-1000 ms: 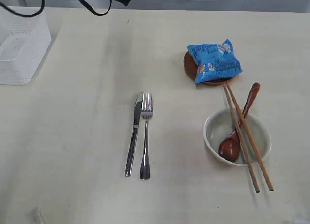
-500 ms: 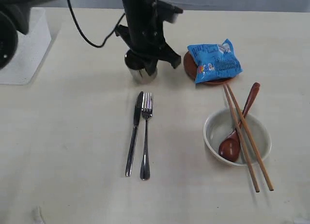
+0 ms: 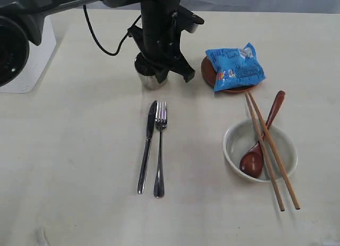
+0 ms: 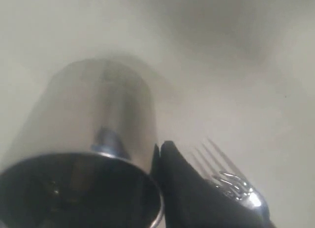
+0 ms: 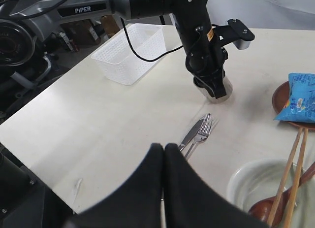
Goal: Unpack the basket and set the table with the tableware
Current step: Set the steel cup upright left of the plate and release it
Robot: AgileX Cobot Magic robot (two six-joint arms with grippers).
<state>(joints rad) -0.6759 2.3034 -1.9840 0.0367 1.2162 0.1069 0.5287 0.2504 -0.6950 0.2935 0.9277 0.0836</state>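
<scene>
Shiny steel cylindrical cup (image 3: 151,80) upper centre of frame, on cream worktop (image 3: 79,150), left fingers (image 4: 189,191) pinching its rim; right fingers (image 5: 147,181) closed, empty. Risk: slanted release tips cup onto steel fork (image 3: 159,150).

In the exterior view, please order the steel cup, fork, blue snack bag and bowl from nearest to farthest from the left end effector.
1. steel cup, right at the left end effector.
2. fork, just below it in the picture.
3. blue snack bag, to the right, on the brown plate.
4. bowl, at the lower right.
</scene>
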